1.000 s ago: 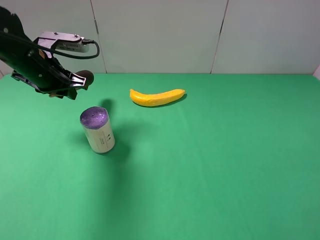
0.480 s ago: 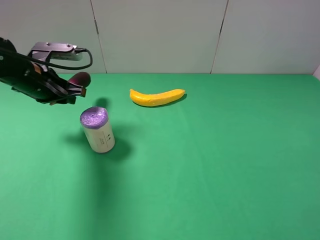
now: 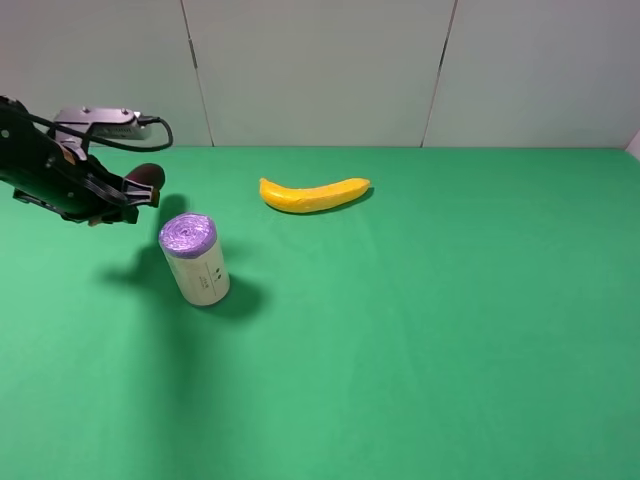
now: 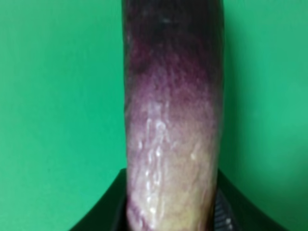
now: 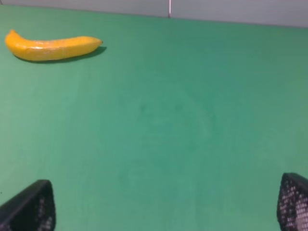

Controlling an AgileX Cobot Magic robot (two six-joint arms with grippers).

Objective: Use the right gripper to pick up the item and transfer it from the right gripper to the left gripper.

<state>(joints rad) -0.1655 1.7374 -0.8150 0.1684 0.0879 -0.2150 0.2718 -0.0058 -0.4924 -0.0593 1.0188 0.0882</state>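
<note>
My left gripper [image 3: 128, 192] is at the far left of the exterior high view, above the green table, shut on the eggplant [image 3: 149, 176], whose dark tip sticks out past the fingers. In the left wrist view the eggplant [image 4: 171, 115] fills the middle, glossy dark purple fading to pale tan near the gripper [image 4: 171, 211]. My right gripper [image 5: 166, 204] is out of the exterior high view; in the right wrist view its two black fingertips [image 5: 29, 204] stand wide apart and empty over bare table.
A purple-topped cream cylinder roll [image 3: 194, 259] stands just right of and below the left gripper. A yellow banana [image 3: 313, 194] lies at the back middle; it also shows in the right wrist view [image 5: 50, 47]. The green table [image 3: 450, 320] meets a pale wall.
My left gripper has moved left and a little down with the eggplant in it, away from the roll. Banana and roll have not moved.
</note>
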